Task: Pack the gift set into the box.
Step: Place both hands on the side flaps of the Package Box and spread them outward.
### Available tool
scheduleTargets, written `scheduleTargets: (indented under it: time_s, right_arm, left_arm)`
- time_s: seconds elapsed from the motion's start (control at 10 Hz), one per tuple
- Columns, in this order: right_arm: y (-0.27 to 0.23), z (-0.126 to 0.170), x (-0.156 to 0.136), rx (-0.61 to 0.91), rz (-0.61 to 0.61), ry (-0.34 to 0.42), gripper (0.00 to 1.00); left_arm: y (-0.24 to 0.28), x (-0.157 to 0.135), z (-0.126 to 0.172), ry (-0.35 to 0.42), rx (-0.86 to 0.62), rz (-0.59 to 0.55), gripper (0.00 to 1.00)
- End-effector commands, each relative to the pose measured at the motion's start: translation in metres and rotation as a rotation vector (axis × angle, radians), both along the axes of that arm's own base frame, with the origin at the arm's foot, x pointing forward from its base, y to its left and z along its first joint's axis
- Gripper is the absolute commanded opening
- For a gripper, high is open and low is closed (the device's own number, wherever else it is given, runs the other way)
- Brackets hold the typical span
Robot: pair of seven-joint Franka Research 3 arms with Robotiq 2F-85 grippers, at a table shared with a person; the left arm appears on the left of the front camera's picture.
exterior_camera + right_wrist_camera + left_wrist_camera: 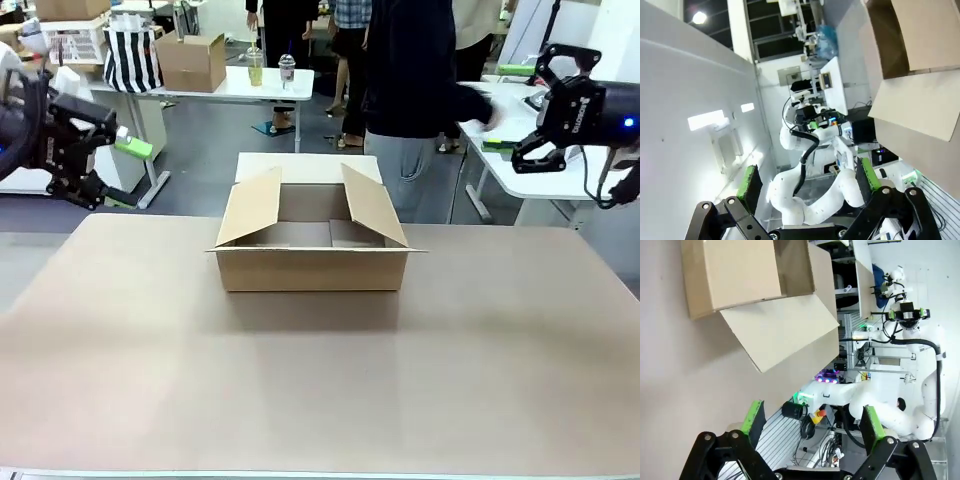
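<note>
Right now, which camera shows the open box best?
Front view: the box sits whole, flaps open, inside visible. Left wrist view shows it sideways and cropped; right wrist view catches one corner and flap.

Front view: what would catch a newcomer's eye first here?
The open box sits in the middle of the table, flaps raised, nothing visible inside. The robot's left hand and right hand hang open in the air at either side, clear of it. A person in dark clothes stands behind the box.
</note>
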State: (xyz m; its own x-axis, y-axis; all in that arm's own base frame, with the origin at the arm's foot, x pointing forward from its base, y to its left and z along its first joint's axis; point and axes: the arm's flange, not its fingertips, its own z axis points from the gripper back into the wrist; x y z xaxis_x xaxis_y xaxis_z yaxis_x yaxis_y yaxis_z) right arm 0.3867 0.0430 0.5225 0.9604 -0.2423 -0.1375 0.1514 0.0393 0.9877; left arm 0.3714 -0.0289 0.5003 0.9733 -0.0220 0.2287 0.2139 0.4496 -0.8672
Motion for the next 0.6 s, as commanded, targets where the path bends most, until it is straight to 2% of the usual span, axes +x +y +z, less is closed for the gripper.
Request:
scheduleTargets:
  time_s: [0.0,0.4,0.5]
  right_arm:
    - [-0.006,0.007,0.001,0.048,0.017,-0.014,1.0]
    - [-0.006,0.007,0.001,0.048,0.017,-0.014,1.0]
    - [-0.006,0.007,0.001,0.048,0.017,-0.014,1.0]
  left_arm:
    - [-0.003,-0.002,-0.008,-0.008,0.046,-0.035,1.0]
    - [-0.006,0.0,-0.006,0.005,0.037,-0.014,1.0]
    - [0.011,-0.014,0.023,-0.116,-0.093,-0.038,1.0]
